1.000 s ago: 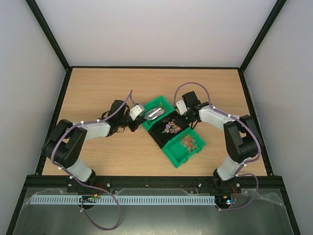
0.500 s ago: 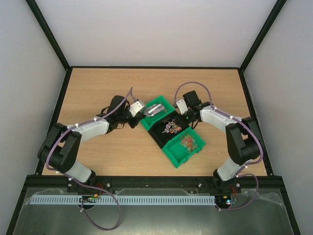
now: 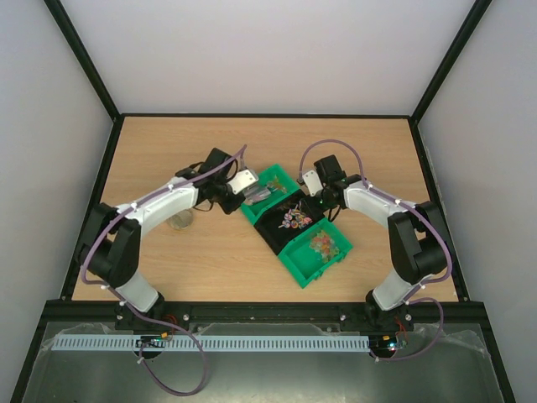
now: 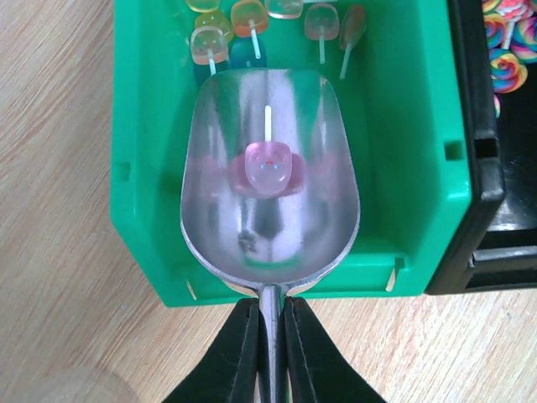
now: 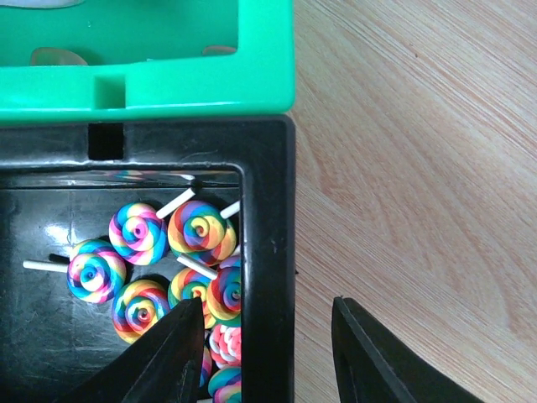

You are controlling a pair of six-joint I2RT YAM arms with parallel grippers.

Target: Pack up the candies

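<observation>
My left gripper (image 4: 268,306) is shut on the handle of a metal scoop (image 4: 268,227). The scoop lies in the far green bin (image 4: 403,168) and holds one pink candy (image 4: 267,166) on a white stick. Several more candies (image 4: 252,17) lie at the bin's far end. In the top view the left gripper (image 3: 248,190) is at that bin (image 3: 281,174). My right gripper (image 5: 268,306) is open and astride the right wall of the black bin (image 5: 268,210), one finger among the rainbow swirl lollipops (image 5: 201,231). It also shows in the top view (image 3: 317,198).
A second green bin (image 3: 298,269) with mixed candies (image 3: 323,243) adjoins the black bin (image 3: 273,231) on the near side. A clear cup (image 3: 179,220) stands on the table under the left forearm. Black frame rails border the wooden table.
My left arm has swung up and to the right, bringing the scoop lower into the far green bin and uncovering the clear cup. The right arm has hardly moved.
</observation>
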